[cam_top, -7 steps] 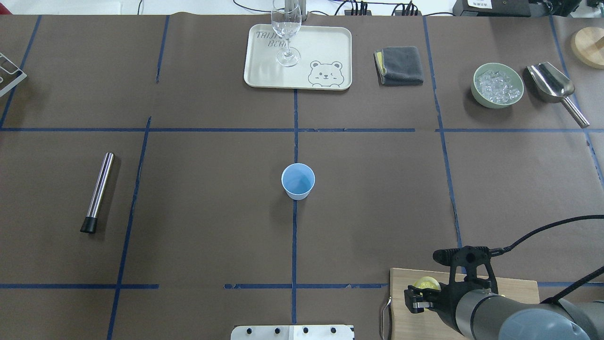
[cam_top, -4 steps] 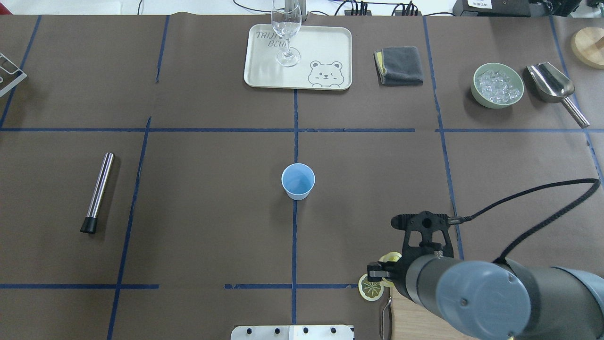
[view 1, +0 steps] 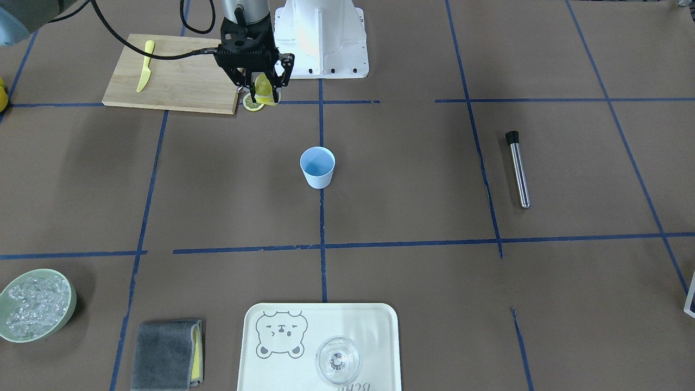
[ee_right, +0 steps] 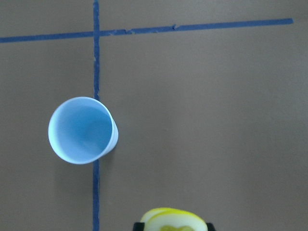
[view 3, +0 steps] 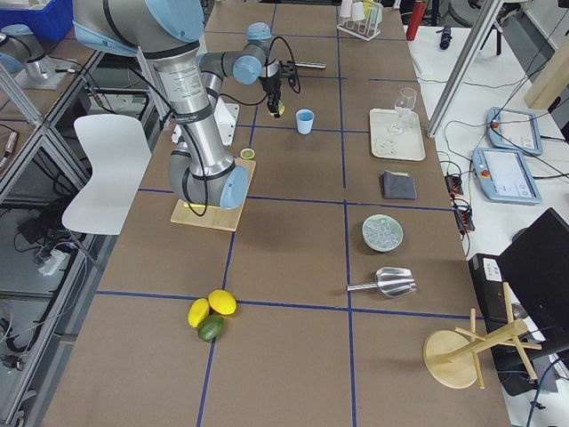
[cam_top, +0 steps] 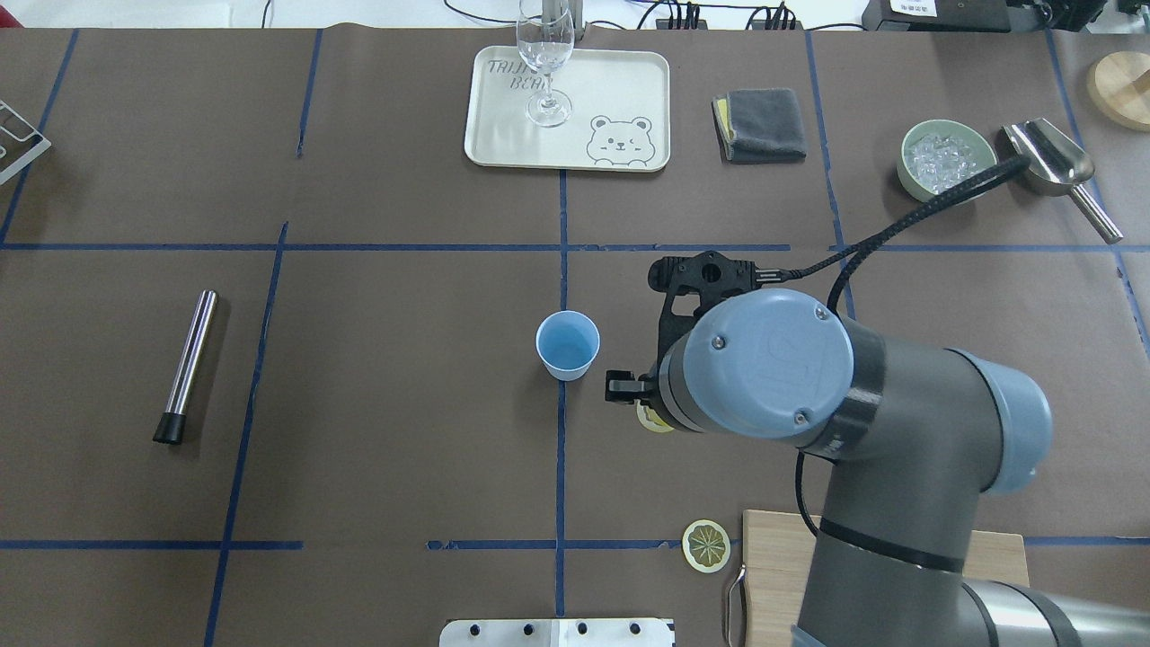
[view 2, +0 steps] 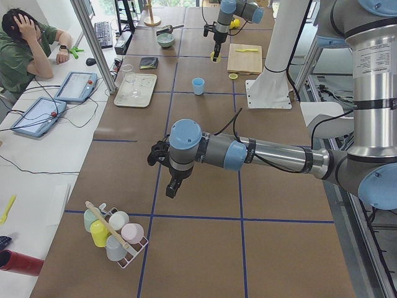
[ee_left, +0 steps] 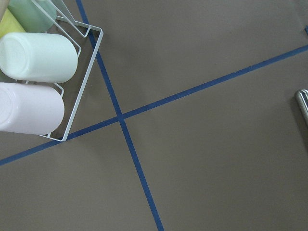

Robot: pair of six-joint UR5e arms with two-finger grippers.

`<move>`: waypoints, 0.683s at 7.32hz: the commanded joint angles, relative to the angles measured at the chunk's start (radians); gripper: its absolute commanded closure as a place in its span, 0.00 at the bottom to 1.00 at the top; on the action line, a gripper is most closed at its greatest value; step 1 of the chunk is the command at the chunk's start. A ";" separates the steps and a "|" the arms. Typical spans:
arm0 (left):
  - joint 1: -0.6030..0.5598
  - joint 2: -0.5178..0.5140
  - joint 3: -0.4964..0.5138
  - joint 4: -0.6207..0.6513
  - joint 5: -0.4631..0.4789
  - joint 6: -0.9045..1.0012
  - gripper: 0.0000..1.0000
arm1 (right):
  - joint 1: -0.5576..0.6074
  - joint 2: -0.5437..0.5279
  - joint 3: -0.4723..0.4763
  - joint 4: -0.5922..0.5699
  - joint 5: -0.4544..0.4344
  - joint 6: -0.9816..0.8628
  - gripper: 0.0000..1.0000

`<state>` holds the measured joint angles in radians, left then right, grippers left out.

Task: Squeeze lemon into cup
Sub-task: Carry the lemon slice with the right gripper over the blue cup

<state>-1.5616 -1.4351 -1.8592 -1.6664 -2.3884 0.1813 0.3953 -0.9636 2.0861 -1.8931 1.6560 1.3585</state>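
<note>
The light-blue cup (cam_top: 567, 344) stands upright on the centre tape line, also seen in the right wrist view (ee_right: 83, 130). My right gripper (cam_top: 641, 406) hovers above the table just right of the cup, shut on the lemon (cam_top: 653, 422), a yellow cut piece pinched between the fingers (view 1: 263, 87). The lemon's rim shows at the bottom edge of the wrist view (ee_right: 173, 219). It is beside the cup, not over its mouth. My left gripper (view 2: 172, 185) hangs over bare table far to the left; I cannot tell whether it is open or shut.
A flat lemon slice (cam_top: 707, 545) lies by the cutting board (cam_top: 773, 584), which holds a yellow knife (view 1: 144, 65). At the far side are a tray (cam_top: 629, 81) with a stemmed glass (cam_top: 544, 63), a grey cloth (cam_top: 764, 124), an ice bowl (cam_top: 946, 162) and a scoop (cam_top: 1051, 162). A metal rod (cam_top: 186, 364) lies left.
My right gripper rose from the cutting board and travelled forward and left with the lemon, ending beside the cup. The flat slice now lies exposed off the board's corner.
</note>
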 commanded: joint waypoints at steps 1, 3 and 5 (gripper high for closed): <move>0.000 -0.001 0.000 -0.001 0.000 0.000 0.00 | 0.053 0.159 -0.200 0.005 0.011 -0.021 1.00; 0.000 -0.001 0.003 -0.001 0.000 0.000 0.00 | 0.054 0.244 -0.315 0.009 0.011 -0.030 1.00; 0.000 -0.001 0.005 -0.001 0.000 0.001 0.00 | 0.059 0.275 -0.421 0.076 0.010 -0.051 1.00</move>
<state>-1.5616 -1.4358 -1.8555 -1.6675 -2.3884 0.1815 0.4515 -0.7085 1.7344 -1.8652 1.6670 1.3201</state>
